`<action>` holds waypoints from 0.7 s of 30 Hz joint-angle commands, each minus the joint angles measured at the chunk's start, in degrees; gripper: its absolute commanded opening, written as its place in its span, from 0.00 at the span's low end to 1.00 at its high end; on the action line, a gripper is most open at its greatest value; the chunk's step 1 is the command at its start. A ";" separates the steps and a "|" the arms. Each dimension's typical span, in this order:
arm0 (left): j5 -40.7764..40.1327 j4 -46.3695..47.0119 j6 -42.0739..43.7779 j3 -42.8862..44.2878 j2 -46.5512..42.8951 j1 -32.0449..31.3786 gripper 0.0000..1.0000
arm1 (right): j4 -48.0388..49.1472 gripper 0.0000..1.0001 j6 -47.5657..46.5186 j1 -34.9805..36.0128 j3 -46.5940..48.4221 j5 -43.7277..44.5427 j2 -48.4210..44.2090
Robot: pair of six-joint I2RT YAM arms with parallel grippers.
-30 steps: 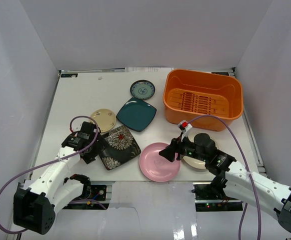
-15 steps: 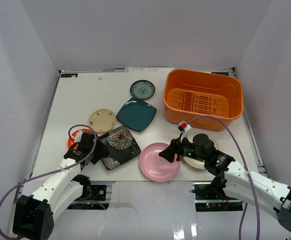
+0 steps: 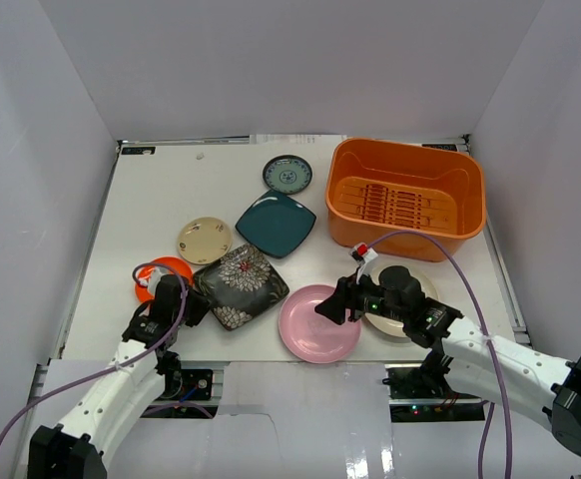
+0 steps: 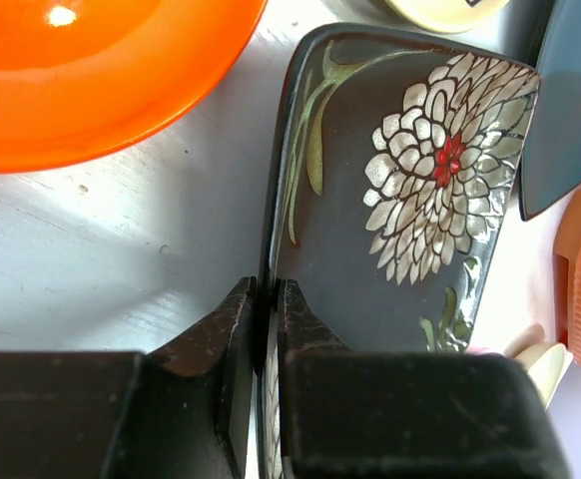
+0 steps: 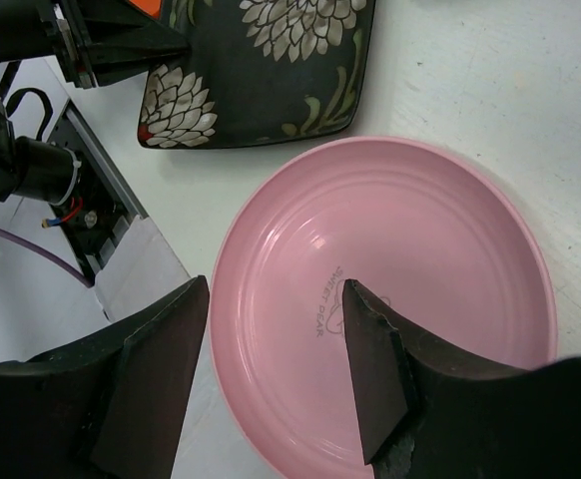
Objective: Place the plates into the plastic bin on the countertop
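Table (image 3: 171, 190): white, walled on three sides. Bin (image 3: 407, 148): orange, far right of the table, upright, slotted floor showing; all seven plates lie outside it. Blue plate (image 3: 288, 175): small, far centre, just left of the bin. Teal plate (image 3: 276, 225): square, near side of the blue plate. Beige plate (image 3: 205, 240): small, left of the teal plate. Orange plate (image 3: 171, 265): small, near left, partly behind the left arm's cable. Black plate (image 3: 239, 286): square, floral, between the orange plate and the pink plate, its far corner just beside the teal plate. Left gripper (image 4: 268, 329): fingers pressed onto the black plate's near-left rim, one above and one below; whether the plate is lifted cannot be told. Pink plate (image 3: 318, 322): round, near centre. Right gripper (image 5: 276, 359): fingers spread apart, above the pink plate's far-right part; contact cannot be told. Cream plate (image 3: 383, 326): round, just right of the pink plate, mostly hidden under the right arm.
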 commanded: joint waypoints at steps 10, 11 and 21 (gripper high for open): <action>5.03 -6.45 4.10 7.09 -13.22 -0.04 0.00 | 3.50 0.67 2.85 1.30 4.35 0.77 3.11; 5.29 -6.89 4.54 7.98 -14.28 0.05 0.00 | 4.29 0.69 2.94 1.48 4.61 0.59 4.24; 11.53 -10.85 7.98 16.59 -20.17 0.05 0.00 | 8.07 0.95 2.94 1.74 11.38 -0.46 13.65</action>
